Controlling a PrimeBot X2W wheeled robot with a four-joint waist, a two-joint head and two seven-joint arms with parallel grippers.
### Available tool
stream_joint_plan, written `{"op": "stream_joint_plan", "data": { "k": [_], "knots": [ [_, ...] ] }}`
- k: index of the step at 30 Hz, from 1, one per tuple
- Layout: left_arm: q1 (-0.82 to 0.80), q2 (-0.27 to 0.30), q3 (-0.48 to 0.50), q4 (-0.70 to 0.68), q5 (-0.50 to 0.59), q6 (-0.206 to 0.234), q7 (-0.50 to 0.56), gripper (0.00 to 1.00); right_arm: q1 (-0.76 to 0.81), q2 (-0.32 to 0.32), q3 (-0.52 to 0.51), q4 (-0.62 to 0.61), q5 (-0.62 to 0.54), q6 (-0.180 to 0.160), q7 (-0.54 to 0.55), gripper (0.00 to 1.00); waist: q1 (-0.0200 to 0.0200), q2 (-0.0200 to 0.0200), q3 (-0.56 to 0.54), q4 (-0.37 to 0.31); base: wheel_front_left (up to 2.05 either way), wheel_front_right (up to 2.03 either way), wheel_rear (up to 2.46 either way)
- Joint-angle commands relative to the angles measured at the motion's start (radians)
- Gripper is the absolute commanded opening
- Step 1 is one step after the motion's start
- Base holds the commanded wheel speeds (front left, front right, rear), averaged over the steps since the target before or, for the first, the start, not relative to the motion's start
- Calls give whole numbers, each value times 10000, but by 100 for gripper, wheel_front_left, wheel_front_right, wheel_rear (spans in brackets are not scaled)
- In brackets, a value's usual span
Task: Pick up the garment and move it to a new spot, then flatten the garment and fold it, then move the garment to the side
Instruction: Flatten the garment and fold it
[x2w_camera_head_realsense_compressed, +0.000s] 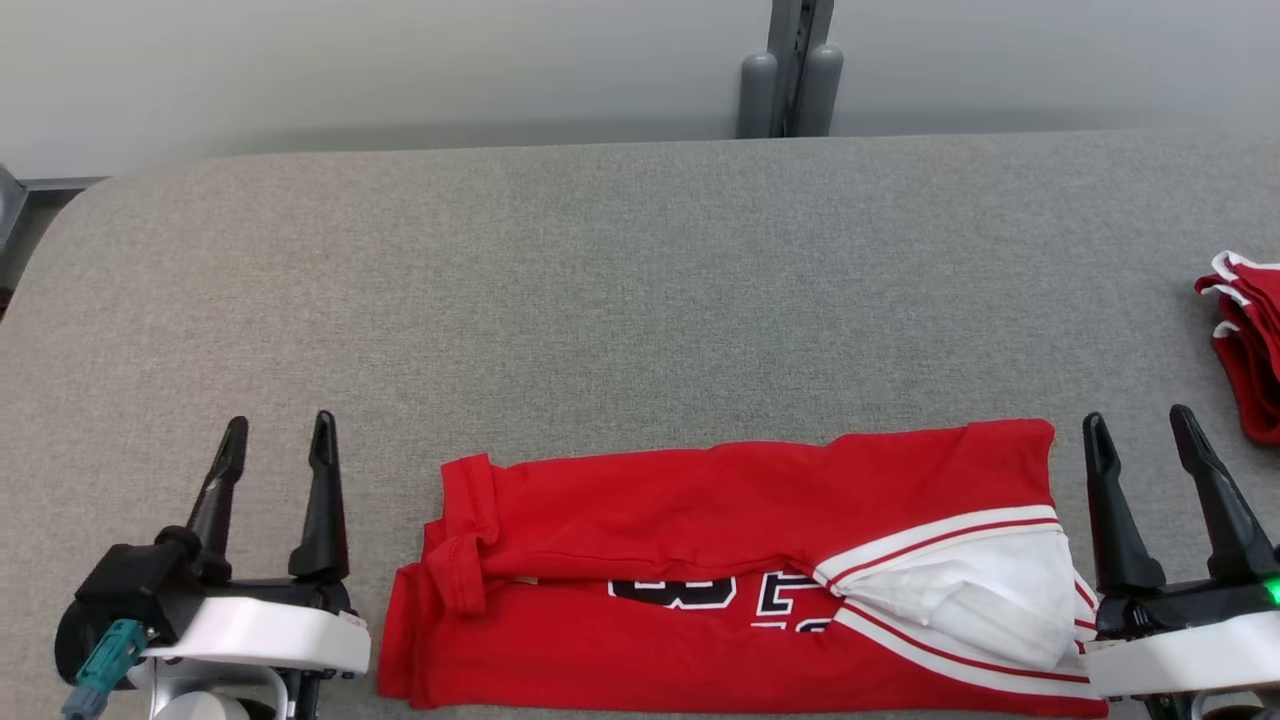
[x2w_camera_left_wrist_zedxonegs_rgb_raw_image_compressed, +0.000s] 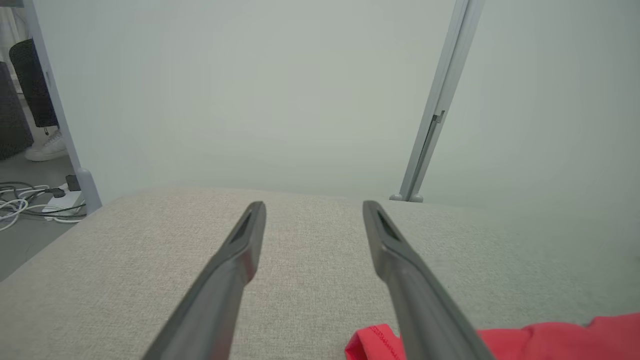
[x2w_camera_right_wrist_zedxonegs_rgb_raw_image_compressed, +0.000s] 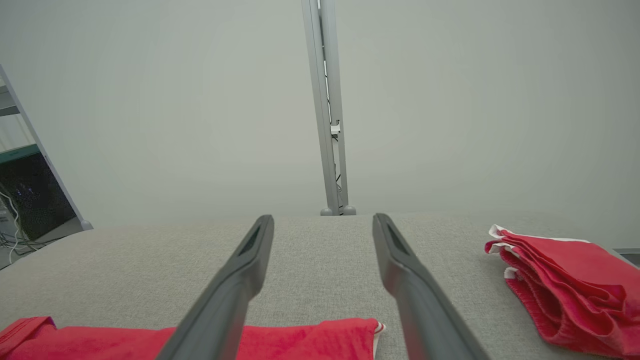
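Observation:
A red garment (x2w_camera_head_realsense_compressed: 700, 540) with white trim and black-and-white lettering lies folded into a long band near the front edge of the grey table (x2w_camera_head_realsense_compressed: 620, 290). Its white inner side shows at the right end. My left gripper (x2w_camera_head_realsense_compressed: 279, 433) stands open just left of the garment, fingers pointing away from me, nothing between them. My right gripper (x2w_camera_head_realsense_compressed: 1140, 425) stands open just right of it, also holding nothing. A corner of the garment (x2w_camera_left_wrist_zedxonegs_rgb_raw_image_compressed: 372, 342) shows in the left wrist view, and its edge (x2w_camera_right_wrist_zedxonegs_rgb_raw_image_compressed: 310, 340) lies below my right gripper (x2w_camera_right_wrist_zedxonegs_rgb_raw_image_compressed: 322, 220). My left gripper (x2w_camera_left_wrist_zedxonegs_rgb_raw_image_compressed: 314, 206) hovers over bare cloth.
A second pile of folded red cloth with white edges (x2w_camera_head_realsense_compressed: 1250, 340) sits at the table's right edge, also seen as a red pile (x2w_camera_right_wrist_zedxonegs_rgb_raw_image_compressed: 565, 290). A grey post (x2w_camera_head_realsense_compressed: 790, 70) stands behind the table against a pale wall. Cables (x2w_camera_left_wrist_zedxonegs_rgb_raw_image_compressed: 30, 205) lie on the floor at left.

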Motion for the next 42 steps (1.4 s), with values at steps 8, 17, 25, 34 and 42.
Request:
{"op": "stream_joint_plan", "data": {
  "k": [8,17,25,34,42],
  "knots": [
    [233,195,244,347,319,-308,-81,100,140,93,152,383,-310,5,97,100,0,0,-290,74,0,0,0],
    [361,124,197,382,376,-310,-85,100,114,153,172,503,-361,5,91,100,0,0,-258,120,0,0,0],
    [208,139,76,267,465,-203,-28,100,46,96,-270,835,-421,4,293,100,0,0,-167,223,0,0,0],
    [-269,44,-144,168,530,-299,46,100,-144,-285,-517,2984,-75,5,316,100,0,0,406,546,0,0,0],
    [-598,-122,-307,360,536,-416,15,100,-481,-406,278,5100,633,4,570,100,0,0,733,737,0,0,0]
  ]
}}
